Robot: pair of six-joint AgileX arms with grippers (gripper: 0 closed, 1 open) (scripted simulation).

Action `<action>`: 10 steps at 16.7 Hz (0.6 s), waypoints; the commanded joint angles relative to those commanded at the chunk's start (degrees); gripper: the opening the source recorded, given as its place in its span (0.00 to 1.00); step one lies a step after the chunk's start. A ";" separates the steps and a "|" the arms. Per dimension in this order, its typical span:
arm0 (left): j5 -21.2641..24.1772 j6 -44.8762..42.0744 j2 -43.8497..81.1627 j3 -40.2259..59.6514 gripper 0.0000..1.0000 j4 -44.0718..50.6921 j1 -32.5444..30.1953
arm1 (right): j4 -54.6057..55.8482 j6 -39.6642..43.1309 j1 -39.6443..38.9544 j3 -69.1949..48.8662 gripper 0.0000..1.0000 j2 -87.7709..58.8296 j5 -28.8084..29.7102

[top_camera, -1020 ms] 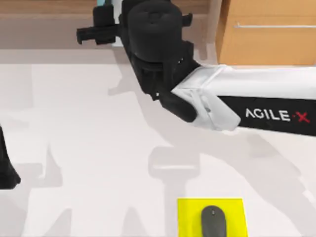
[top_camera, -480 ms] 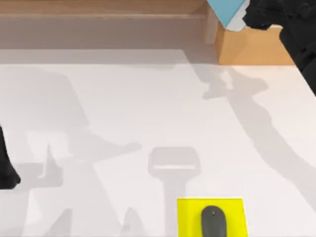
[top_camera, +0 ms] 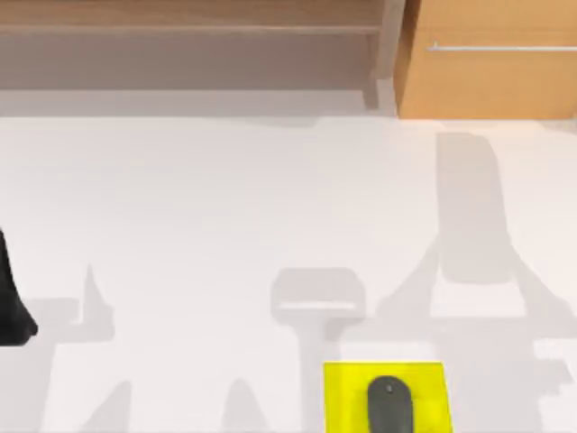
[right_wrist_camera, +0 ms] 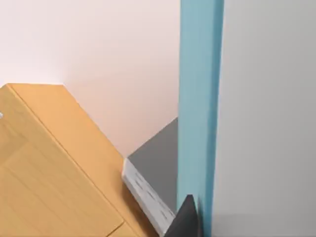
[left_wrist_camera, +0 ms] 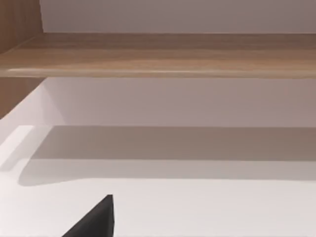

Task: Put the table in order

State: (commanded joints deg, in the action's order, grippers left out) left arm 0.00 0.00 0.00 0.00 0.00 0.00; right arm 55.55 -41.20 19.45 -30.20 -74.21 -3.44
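The white table (top_camera: pixel 180 207) spreads across the top view. A blue book (right_wrist_camera: pixel 200 98) with a pale grey face stands close in the right wrist view, above the wooden cabinet top (right_wrist_camera: pixel 44 163). My right gripper (right_wrist_camera: pixel 186 219) is shut on it, one black finger lying against the blue side. My left arm (top_camera: pixel 11 302) is parked at the table's left edge. A black part of my left gripper (left_wrist_camera: pixel 94 222) shows low over the table (left_wrist_camera: pixel 207 207) in the left wrist view, facing the shelf.
A yellow pad (top_camera: pixel 347 397) at the front edge carries a dark grey mouse (top_camera: pixel 389 406). A wooden shelf (top_camera: pixel 189 27) runs along the back, and a drawer cabinet (top_camera: pixel 491 77) stands at the back right. Arm shadows fall on the right half.
My right arm has swung from the back left shelf area to the right and out of the top view, carrying the blue book. The left arm has stayed still.
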 joint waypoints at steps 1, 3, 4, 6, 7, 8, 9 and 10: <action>0.00 0.00 0.00 0.00 1.00 0.00 0.00 | 0.15 -2.17 5.21 -0.16 0.00 -1.15 -1.57; 0.00 0.00 0.00 0.00 1.00 0.00 0.00 | -0.02 -6.70 13.90 -1.64 0.00 -4.52 -4.86; 0.00 0.00 0.00 0.00 1.00 0.00 0.00 | -0.33 -9.05 17.33 -2.77 0.00 -6.60 -6.57; 0.00 0.00 0.00 0.00 1.00 0.00 0.00 | -1.28 -13.78 22.79 -5.34 0.00 -11.07 -10.00; 0.00 0.00 0.00 0.00 1.00 0.00 0.00 | -1.97 -16.15 24.56 -6.71 0.00 -13.42 -11.70; 0.00 0.00 0.00 0.00 1.00 0.00 0.00 | -2.73 -18.52 25.93 -8.09 0.00 -15.81 -13.38; 0.00 0.00 0.00 0.00 1.00 0.00 0.00 | -3.68 -20.86 26.60 -9.36 0.00 -18.10 -14.98; 0.00 0.00 0.00 0.00 1.00 0.00 0.00 | -4.67 -23.18 27.09 -10.60 0.00 -20.32 -16.56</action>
State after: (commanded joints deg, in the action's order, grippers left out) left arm 0.00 0.00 0.00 0.00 0.00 0.00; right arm 50.88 -64.38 46.54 -40.80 -94.53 -20.00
